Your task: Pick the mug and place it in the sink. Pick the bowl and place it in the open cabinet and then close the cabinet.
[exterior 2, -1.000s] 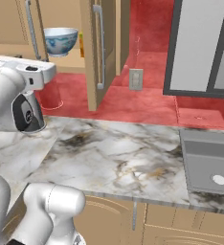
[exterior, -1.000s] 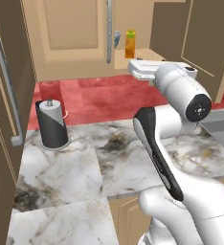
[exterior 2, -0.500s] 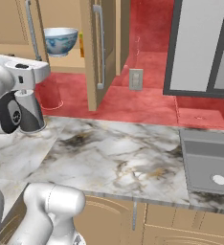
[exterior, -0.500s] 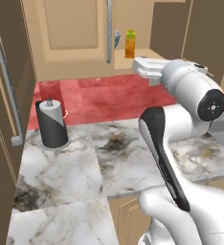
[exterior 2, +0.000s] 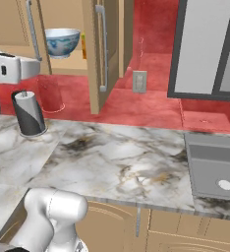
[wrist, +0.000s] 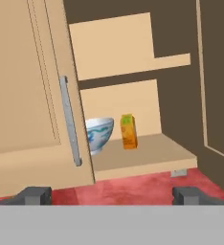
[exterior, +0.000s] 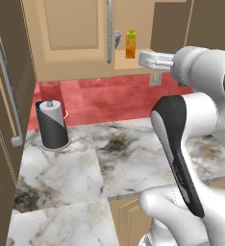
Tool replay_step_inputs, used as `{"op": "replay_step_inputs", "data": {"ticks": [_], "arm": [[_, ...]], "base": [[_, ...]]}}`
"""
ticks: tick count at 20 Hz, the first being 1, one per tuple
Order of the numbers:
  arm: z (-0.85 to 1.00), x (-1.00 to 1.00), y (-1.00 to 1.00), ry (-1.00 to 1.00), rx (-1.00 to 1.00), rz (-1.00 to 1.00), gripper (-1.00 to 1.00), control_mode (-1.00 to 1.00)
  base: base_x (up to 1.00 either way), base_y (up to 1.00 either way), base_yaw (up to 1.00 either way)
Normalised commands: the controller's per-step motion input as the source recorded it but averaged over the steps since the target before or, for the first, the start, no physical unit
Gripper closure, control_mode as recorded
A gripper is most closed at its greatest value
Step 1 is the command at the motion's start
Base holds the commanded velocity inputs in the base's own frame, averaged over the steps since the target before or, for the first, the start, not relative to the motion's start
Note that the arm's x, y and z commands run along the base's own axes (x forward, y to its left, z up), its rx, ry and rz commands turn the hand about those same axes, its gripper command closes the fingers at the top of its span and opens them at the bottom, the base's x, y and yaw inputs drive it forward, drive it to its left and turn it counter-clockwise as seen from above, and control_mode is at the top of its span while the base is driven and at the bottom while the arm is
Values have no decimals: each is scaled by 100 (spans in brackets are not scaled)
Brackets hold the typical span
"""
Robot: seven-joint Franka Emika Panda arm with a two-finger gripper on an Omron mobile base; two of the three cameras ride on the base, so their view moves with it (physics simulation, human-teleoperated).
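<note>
Hand view showed the tan cabinet (wrist: pixel 32 95) with its left door swung partly across the opening, silver bar handle (wrist: pixel 70 122) upright. Just right of that door's edge, the blue-patterned bowl (wrist: pixel 100 134) sat on the lower shelf, partly hidden by the door, with a small orange carton (wrist: pixel 128 131) standing just beside it. The tool (wrist: pixel 113 194) hung in front of the cabinet, its two dark tips spread wide and holding nothing. In the right base view, a dark paper-towel holder (exterior 2: pixel 28 114) stood on the marble table (exterior 2: pixel 117 157), and the grey sink (exterior 2: pixel 215 170) lay at the far right.
</note>
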Motion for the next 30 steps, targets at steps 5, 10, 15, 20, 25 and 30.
{"op": "replay_step_inputs", "data": {"ticks": [5, 10, 15, 20, 25, 30], "arm": [[24, -56, 0, 13, 0, 0, -100, -100], [9, -69, -1, 4, 0, 0, -100, -100], [0, -32, -19, 0, 0, 0, -100, -100], [-19, -29, -56, 1, 0, 0, -100, -100], [-40, -43, -72, 0, 0, 0, -100, -100], [-31, -59, -34, -8, 0, 5, -100, -100]], "base": [[0, 0, 0], [0, 0, 0], [0, 0, 0], [0, 0, 0], [0, 0, 0], [0, 0, 0]]}}
